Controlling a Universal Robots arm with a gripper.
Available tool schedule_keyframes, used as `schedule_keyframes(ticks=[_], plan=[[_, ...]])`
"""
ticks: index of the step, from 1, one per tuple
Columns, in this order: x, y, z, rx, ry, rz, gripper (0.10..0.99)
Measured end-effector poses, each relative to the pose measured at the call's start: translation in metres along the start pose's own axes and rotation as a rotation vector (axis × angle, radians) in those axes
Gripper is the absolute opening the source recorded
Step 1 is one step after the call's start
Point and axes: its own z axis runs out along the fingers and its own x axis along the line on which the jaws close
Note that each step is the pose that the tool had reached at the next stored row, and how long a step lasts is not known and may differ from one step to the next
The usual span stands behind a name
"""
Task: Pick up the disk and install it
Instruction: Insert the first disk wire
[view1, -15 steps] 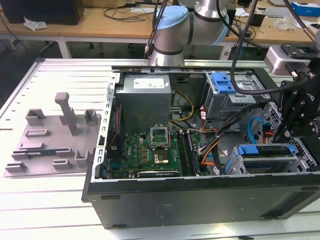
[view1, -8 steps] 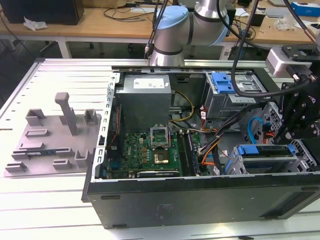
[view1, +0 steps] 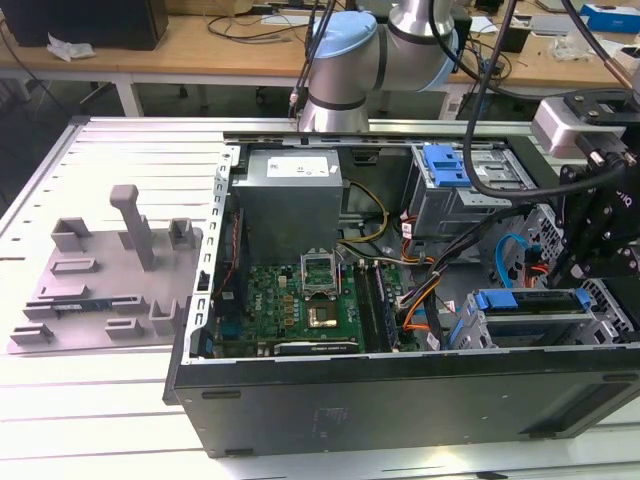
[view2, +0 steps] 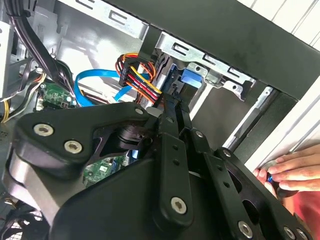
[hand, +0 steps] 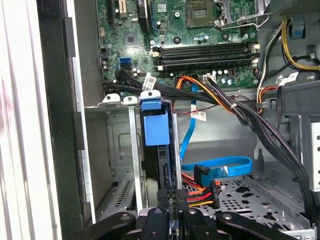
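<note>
The disk (hand: 152, 127) stands on edge in a slot of the metal drive cage (hand: 112, 140), its blue carrier frame facing the first wrist view. In the exterior view the disk (view1: 520, 300) sits in the cage at the case's front corner, on that view's right. My gripper (hand: 172, 198) reaches down into the case, and its black fingers (hand: 164, 200) sit tight against the disk's narrow edge. The second wrist view shows the gripper (view2: 172, 107) pointing at the disk's blue frame (view2: 191, 77) inside the cage.
Orange, red and black power cables (hand: 200, 195) and a blue data cable (hand: 220, 165) crowd the cage. The motherboard (view1: 300, 300), the grey power supply (view1: 290, 200) and another blue carrier (view1: 445, 165) fill the case. A hand (view2: 292, 167) rests outside it. A grey fixture (view1: 100, 280) lies beside it.
</note>
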Motion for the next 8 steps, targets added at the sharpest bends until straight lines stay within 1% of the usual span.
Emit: schedule_keyframes(ticks=[2, 8], plan=[[-0.0001, 0.0, 0.0, 0.0, -0.0002, -0.012, 0.169], [-0.0002, 0.0, 0.0, 0.0, -0.0003, -0.013, 0.169]])
